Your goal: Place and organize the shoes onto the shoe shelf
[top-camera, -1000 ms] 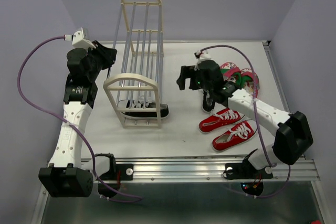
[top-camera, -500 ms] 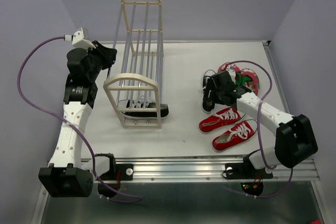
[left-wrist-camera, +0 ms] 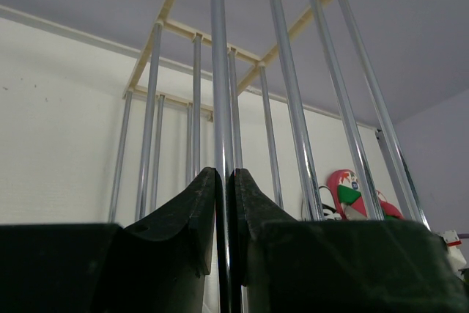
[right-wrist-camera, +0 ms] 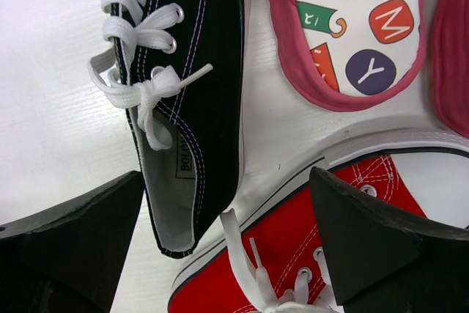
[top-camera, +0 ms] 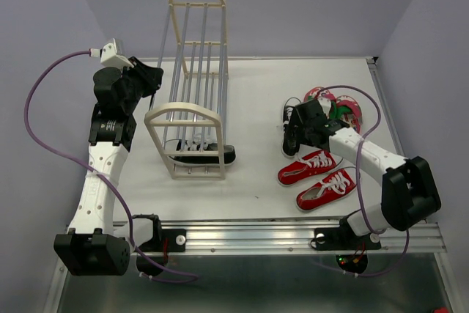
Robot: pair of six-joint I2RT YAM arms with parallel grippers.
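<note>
The shoe shelf point(top-camera: 183, 108) stands left of centre, and one black sneaker point(top-camera: 205, 154) lies on its lowest tier. My left gripper point(top-camera: 155, 78) is at the shelf's left side; in the left wrist view it point(left-wrist-camera: 225, 181) is shut on a silver rod point(left-wrist-camera: 218, 71). My right gripper point(top-camera: 294, 133) is open low over the second black sneaker point(top-camera: 288, 146). In the right wrist view its fingers point(right-wrist-camera: 88, 232) straddle that sneaker's heel point(right-wrist-camera: 198, 100) and a red sneaker point(right-wrist-camera: 308, 254). Two red sneakers point(top-camera: 308, 168) point(top-camera: 327, 188) lie nearer the front. The pink flip-flops point(top-camera: 337, 104) lie behind.
The table's right rail point(top-camera: 388, 115) runs close past the flip-flops. A metal rail point(top-camera: 293, 232) carrying the arm bases edges the front. One flip-flop point(left-wrist-camera: 350, 192) shows through the rods in the left wrist view.
My right gripper has moved right and down, from beside the shelf to low over the black sneaker. The left arm has not moved.
</note>
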